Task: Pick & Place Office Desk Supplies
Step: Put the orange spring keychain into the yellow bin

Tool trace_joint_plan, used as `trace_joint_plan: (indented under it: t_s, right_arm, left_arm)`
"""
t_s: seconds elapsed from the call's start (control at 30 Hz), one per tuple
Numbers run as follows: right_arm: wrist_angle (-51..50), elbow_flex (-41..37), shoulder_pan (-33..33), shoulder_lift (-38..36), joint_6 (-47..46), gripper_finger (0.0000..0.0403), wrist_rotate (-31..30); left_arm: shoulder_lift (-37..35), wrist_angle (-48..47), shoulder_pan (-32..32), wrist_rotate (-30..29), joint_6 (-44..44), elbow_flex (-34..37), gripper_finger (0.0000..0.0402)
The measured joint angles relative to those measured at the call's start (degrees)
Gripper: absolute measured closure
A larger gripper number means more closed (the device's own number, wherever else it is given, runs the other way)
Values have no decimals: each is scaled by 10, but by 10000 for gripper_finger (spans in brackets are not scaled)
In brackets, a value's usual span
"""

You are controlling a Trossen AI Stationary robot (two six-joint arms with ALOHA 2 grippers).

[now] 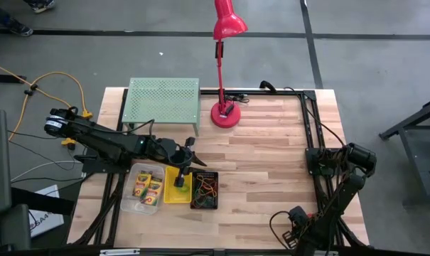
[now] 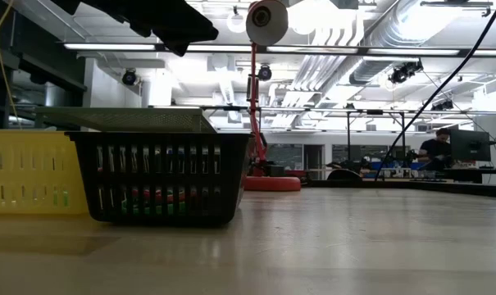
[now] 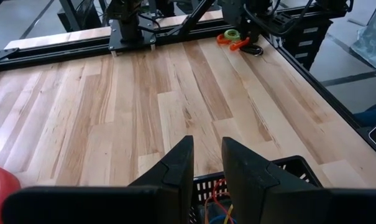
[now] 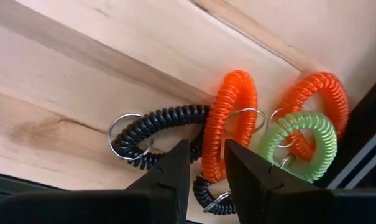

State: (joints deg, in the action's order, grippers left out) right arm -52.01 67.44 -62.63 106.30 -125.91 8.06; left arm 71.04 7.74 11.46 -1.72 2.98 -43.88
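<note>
While the left arm reaches in from the table's (image 1: 271, 171) left edge, the three bins sit in a row near the front: the clear bin (image 1: 131, 199) with crayon boxes (image 1: 148, 188) in it, then the yellow bin (image 1: 168, 195) with a green coil loop in it, then the black mesh bin (image 1: 205, 202) with coloured loops inside. The left pincer (image 1: 190, 158) hovers just behind the yellow and mesh bins, above the mesh bin's rim; its fingers (image 3: 175, 168) stand a narrow gap apart and hold nothing. Further right, past the green rack (image 1: 163, 99) and the red lamp (image 1: 224, 114) at the back, the table is bare wood until the front right corner, where the right pincer (image 4: 206, 163) hangs low over a cluster of coil loops: a black one (image 4: 156, 127), orange ones (image 4: 231, 118) and a green one (image 4: 299, 143). Its fingers are also narrowly apart, straddling an orange coil without clamping it. The step in hand looks like gathering these remaining loops. Next, the right pincer would need to drop a little, close on one coil, and carry it across to the yellow bin.
</note>
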Motion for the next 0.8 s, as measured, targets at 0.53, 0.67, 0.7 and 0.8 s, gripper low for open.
trace_joint_plan:
  t_s: [0.53,0.67,0.7,0.8]
  right_arm:
    - [-4,0,0,0,0,324,6]
    - [-11,0,0,0,0,324,7]
    - [-12,0,0,0,0,324,6]
    - [-12,0,0,0,-3,328,6]
  left_arm:
    - [0,0,0,0,0,0,323]
    - [0,0,2,0,-3,0,323]
    - [0,0,4,0,-3,0,323]
    - [0,0,11,0,-3,0,323]
